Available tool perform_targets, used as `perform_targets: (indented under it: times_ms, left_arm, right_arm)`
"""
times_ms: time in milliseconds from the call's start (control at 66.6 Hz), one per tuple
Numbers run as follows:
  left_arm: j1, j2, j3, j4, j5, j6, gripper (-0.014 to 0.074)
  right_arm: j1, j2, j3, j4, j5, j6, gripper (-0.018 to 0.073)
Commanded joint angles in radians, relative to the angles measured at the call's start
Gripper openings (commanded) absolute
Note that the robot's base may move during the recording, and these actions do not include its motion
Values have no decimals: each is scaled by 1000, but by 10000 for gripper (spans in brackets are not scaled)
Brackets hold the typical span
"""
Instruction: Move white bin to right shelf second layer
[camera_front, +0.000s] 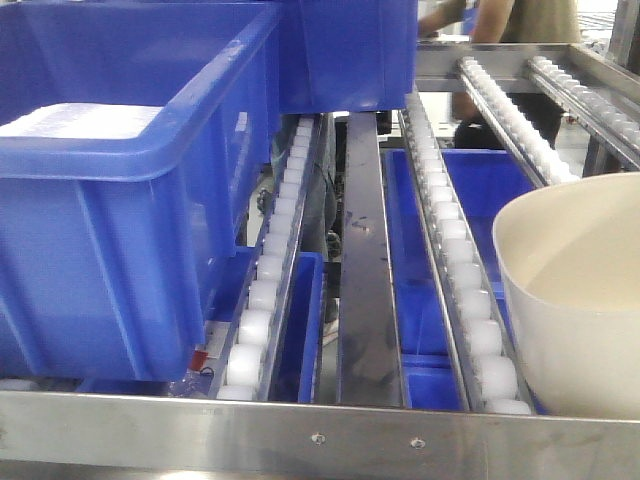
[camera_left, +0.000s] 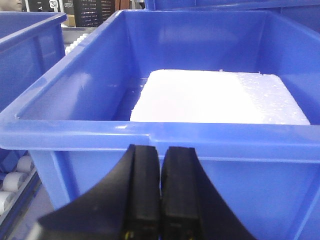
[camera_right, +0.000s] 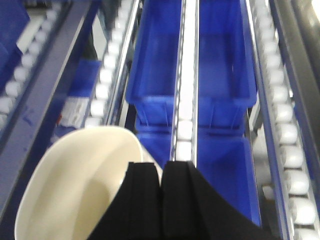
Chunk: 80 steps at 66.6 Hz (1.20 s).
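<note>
The white bin (camera_front: 575, 300) is a cream glossy tub at the right edge of the front view, tilted over the roller tracks (camera_front: 462, 280) of the rack level. In the right wrist view the white bin (camera_right: 75, 185) fills the lower left. My right gripper (camera_right: 161, 167) is shut on its rim, one finger inside and one outside. Below it a roller track (camera_right: 184, 132) runs between blue crates. My left gripper (camera_left: 161, 150) is shut with nothing in it, just in front of a blue crate's rim (camera_left: 150, 134). Neither gripper shows in the front view.
The large blue crate (camera_front: 100, 200) sits on the left rollers (camera_front: 270, 270) and holds a white foam block (camera_left: 220, 95). Blue crates (camera_right: 220, 65) stand on the level below. A steel front rail (camera_front: 300, 435) crosses the bottom. A person (camera_front: 505, 20) stands behind the rack.
</note>
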Motion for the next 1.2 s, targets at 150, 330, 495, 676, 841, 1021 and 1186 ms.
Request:
perform_targets:
  times_ms: [150, 330, 495, 676, 841, 1021, 1186]
  left_arm:
    - [-4, -16, 37, -6, -81, -5, 85]
    - [-4, -16, 37, -6, -81, -5, 85]
    - [-4, -16, 37, -6, -81, -5, 85]
    - [-4, -16, 37, -6, -81, -5, 85]
    - [-4, -16, 37, -6, -81, -5, 85]
    - [-4, -16, 37, -6, -81, -5, 85]
    - [-4, -16, 37, -6, -81, -5, 85]
  right_arm:
    - [-3, 1, -26, -10, -80, -11, 52]
    - [-4, 1, -26, -10, -81, -10, 52]
    - [-6, -42, 3, -11, -126, -10, 52]
    - [-6, -162, 105, -89, -135, -11, 52]
    - [-6, -293, 256, -121, -273, -11, 52]
    - [-6, -410, 413, -121, -421, -11, 52]
    - [-6, -535, 479, -124, -345, -11, 52]
